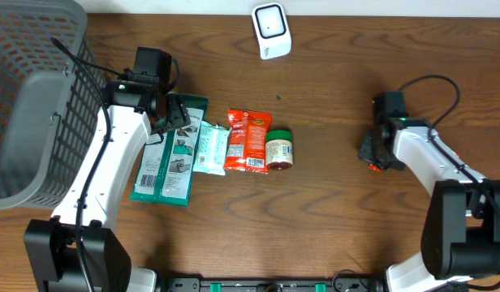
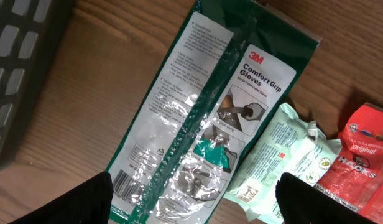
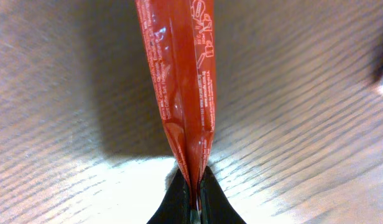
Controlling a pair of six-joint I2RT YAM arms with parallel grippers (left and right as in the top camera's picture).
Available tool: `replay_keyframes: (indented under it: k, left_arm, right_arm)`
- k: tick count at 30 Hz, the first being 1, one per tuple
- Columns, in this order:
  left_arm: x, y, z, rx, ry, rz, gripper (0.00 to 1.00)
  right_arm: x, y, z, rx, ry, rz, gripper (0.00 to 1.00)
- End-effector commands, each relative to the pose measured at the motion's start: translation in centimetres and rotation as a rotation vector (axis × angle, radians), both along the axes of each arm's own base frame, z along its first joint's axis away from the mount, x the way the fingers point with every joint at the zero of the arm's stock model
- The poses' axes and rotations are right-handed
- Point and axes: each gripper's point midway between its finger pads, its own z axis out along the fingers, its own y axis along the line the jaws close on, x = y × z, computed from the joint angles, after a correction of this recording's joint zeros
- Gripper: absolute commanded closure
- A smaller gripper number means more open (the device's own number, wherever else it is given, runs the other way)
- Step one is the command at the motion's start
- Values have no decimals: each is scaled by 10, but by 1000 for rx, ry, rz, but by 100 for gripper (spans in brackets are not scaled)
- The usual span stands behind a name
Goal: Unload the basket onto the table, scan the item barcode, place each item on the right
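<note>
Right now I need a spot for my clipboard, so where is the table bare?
Bare wood lies between the jar and the right gripper, shut on a red packet, and along the strip in front of the row of packs. It is crowded from the basket to the jar, where the open left gripper hangs over the glove pack.

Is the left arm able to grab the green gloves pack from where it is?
Probably yes. The left arm hangs right over the 3M gloves pack with its jaws open, and nothing lies on top of it; the white pouch sits at its edge.
</note>
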Motion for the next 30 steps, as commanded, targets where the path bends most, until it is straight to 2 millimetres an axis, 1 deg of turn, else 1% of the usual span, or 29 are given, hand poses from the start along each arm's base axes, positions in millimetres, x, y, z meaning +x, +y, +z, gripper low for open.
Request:
replay_keyframes:
  k: [1,5,7,10,14,16,20,24,26,30]
  left_arm:
    - [-1,1,-2,8,8,-4,16]
    - [-1,1,-2,8,8,-4,16]
    - [-1,1,-2,8,8,-4,16]
    - [-1,1,-2,8,8,-4,16]
    - [-1,1,-2,8,8,-4,16]
    - [-1,1,-2,8,8,-4,16]
    - [-1,1,-2,8,8,-4,16]
    - [-1,1,-2,8,8,-4,16]
    - [-1,1,-2,8,8,-4,16]
    - [-1,1,-2,8,8,-4,16]
  right_arm:
    - [8,-12,19,-216,-18,66,99]
    - [7,-14,38,-441,-17,130,99]
    - [5,-9,46,-524,-13,170,99]
    - [4,2,58,-669,-15,248,99]
    - [8,14,69,-782,-33,320,99]
    - [8,21,68,-813,-3,391,99]
    - [8,19,63,-851,45,434,99]
    - [9,6,60,-975,123,462,99]
    - [7,-1,53,-1016,193,499,99]
    - [3,-12,34,-1028,289,522,99]
